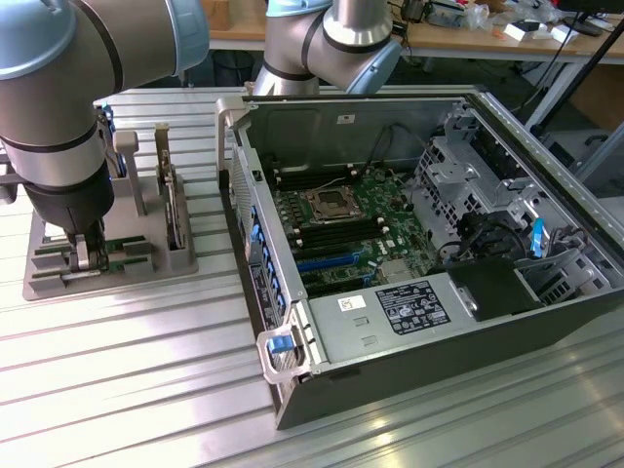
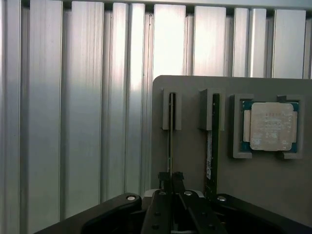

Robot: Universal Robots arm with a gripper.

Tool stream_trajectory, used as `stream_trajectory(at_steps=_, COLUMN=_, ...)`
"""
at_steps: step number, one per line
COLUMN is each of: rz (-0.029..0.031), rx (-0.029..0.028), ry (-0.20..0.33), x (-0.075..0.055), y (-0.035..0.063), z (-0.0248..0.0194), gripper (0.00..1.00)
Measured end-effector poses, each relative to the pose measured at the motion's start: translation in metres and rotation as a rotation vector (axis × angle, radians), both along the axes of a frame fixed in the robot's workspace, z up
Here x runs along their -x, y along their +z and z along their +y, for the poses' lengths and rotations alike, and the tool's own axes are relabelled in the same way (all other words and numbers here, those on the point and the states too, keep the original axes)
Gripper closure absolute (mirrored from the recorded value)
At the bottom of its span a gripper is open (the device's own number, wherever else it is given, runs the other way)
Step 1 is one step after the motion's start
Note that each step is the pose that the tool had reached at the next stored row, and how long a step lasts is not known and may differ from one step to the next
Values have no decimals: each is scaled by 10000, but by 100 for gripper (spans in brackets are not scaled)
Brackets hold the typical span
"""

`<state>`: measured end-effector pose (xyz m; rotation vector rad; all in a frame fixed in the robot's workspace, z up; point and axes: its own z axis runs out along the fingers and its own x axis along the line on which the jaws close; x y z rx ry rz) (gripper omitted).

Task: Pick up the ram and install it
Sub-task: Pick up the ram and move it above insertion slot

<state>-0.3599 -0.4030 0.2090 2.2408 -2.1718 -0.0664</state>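
Ram (image 2: 171, 131) stands on edge in gray holder (image 2: 190, 156) slot, pinched by gripper (image 2: 171, 181); second stick (image 2: 215, 141) and processor (image 2: 271, 126) sit in neighbouring slots.

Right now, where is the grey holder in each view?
Exterior view: holder at the exterior view's left, beside the open computer case, with the gripper down in it.
Wrist view: holder under the gripper, which is shut on a ram.
Shared landmark: the ribbed table.

Black fingers (image 2: 165, 181), dark green ram (image 2: 171, 136), grey tray (image 2: 263, 180), silver ribbed table (image 2: 73, 122).
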Motion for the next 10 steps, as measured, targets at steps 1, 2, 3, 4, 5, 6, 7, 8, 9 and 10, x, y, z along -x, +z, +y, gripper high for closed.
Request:
stream_trajectory(at_steps=1, rz=0, rx=0, ry=0, x=0, y=0, z=0, gripper=88)
stream_trajectory(at_steps=2, rz=0, rx=0, ry=0, x=0, y=0, z=0, gripper=88)
stream_trajectory(at_steps=3, rz=0, rx=0, ry=0, x=0, y=0, z=0, gripper=88)
stream_trajectory(at_steps=4, rz=0, rx=0, ry=0, x=0, y=0, z=0, gripper=88)
stream_trajectory(at_steps=5, rz=-2, rx=-1, ry=0, x=0, y=1, z=0, gripper=88)
stream_trajectory(at_steps=6, rz=0, rx=0, ry=0, x=0, y=7, z=0, gripper=88)
stream_trajectory(at_steps=7, rz=1, rx=1, ry=0, x=0, y=13, z=0, gripper=88)
stream_trajectory(at_steps=8, rz=1, rx=0, ry=0, x=0, y=22, z=0, gripper=88)
stream_trajectory(at_steps=9, rz=-1, rx=0, ry=0, x=0, y=41, z=0, gripper=88)
stream_trajectory(at_steps=10, rz=-1, rx=0, ry=0, x=0, y=58, z=0, gripper=88)
